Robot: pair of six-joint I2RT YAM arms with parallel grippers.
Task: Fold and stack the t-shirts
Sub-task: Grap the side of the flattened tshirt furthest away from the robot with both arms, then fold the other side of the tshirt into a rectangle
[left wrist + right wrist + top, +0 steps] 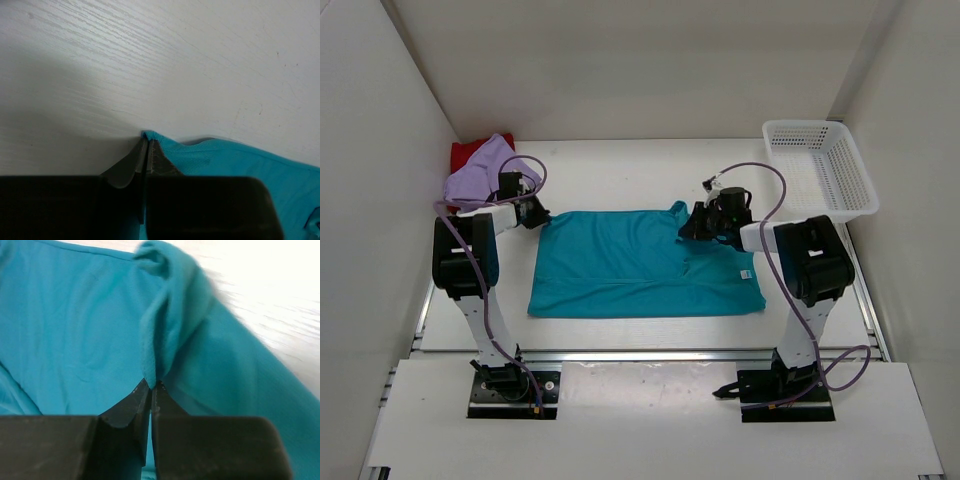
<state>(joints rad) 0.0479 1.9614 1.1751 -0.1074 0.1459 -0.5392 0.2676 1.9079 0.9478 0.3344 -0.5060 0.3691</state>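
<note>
The teal t-shirt lies spread on the surface between the arms. The left end effector is clenched on its far left corner, and the right end effector is clenched on a fold of fabric near the collar. The lavender t-shirt lies heaped over the red t-shirt in the far left corner.

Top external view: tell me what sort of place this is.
Most likely a robotics lab test cell: plain white panel walls box in a white table, the left arm and right arm are bolted at its near edge, and a teal t-shirt lies spread between them.
</note>
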